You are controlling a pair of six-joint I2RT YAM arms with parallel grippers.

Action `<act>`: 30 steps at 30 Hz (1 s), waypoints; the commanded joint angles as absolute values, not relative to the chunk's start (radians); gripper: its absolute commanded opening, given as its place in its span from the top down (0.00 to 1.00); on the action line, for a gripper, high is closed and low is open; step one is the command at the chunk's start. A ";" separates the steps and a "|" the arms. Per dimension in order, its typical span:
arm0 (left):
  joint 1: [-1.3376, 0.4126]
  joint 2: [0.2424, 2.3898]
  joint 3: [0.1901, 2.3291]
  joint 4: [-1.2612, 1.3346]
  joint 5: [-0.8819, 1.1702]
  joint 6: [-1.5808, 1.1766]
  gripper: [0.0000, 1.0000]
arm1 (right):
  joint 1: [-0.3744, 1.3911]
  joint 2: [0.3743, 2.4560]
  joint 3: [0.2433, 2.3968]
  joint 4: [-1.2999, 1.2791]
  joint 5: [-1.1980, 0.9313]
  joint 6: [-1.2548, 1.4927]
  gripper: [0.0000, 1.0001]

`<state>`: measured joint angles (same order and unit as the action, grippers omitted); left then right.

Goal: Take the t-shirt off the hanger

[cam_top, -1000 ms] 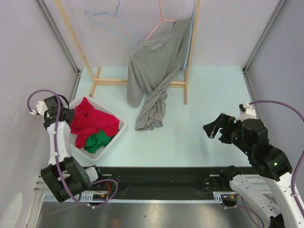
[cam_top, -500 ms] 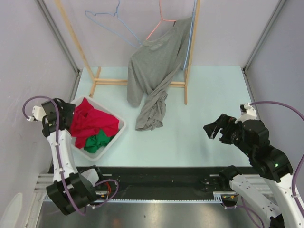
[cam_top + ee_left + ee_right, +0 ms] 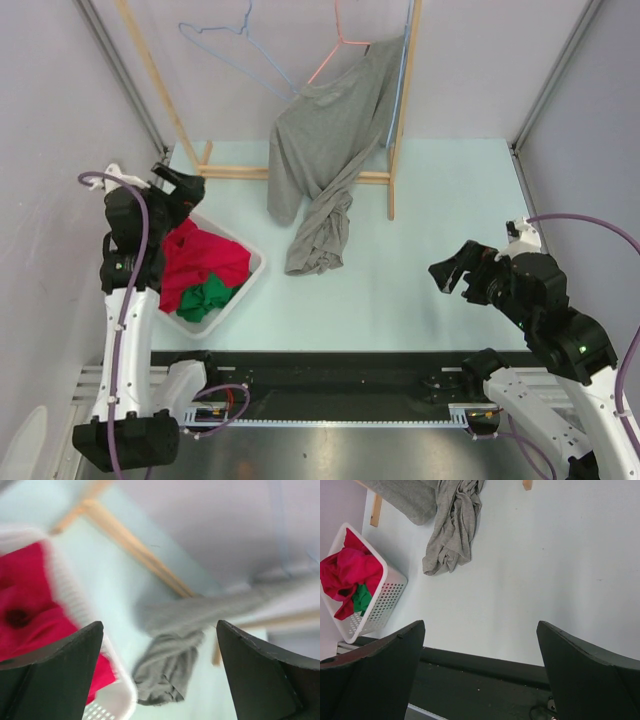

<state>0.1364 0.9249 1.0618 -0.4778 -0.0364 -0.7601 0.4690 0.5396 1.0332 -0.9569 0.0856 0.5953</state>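
Up at twelve o'clock the grey t-shirt (image 3: 325,150) hangs from the pink hanger (image 3: 322,68), hem pooled on the table (image 3: 450,190). Both my grippers gape empty, left gripper (image 3: 180,183) at nine by the basket (image 3: 250,262), right gripper (image 3: 452,266) at four. Approach step, I judge: next, pinch cloth near the collar

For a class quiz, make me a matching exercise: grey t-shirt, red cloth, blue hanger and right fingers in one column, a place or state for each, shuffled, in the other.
1 grey t-shirt
2 red cloth
3 blue hanger
4 right fingers

A in the white basket
B spread open, nothing between them
C bare
D on the pink hanger, lower end on the table

Pairs: 1-D, 2-A, 3-C, 4-B
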 commanded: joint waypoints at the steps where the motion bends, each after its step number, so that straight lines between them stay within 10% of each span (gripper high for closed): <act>1: 0.039 0.877 0.991 -0.069 0.459 -0.545 0.00 | 0.471 0.529 1.037 -0.953 0.081 0.604 0.00; 30: -0.150 1.506 1.509 0.175 0.680 -0.137 0.03 | 0.471 0.561 1.066 -0.965 0.083 0.589 0.01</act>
<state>-0.1375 1.4696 1.4113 0.1402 0.6346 -0.1734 0.4690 0.5621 1.0309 -0.9638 0.0711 0.6022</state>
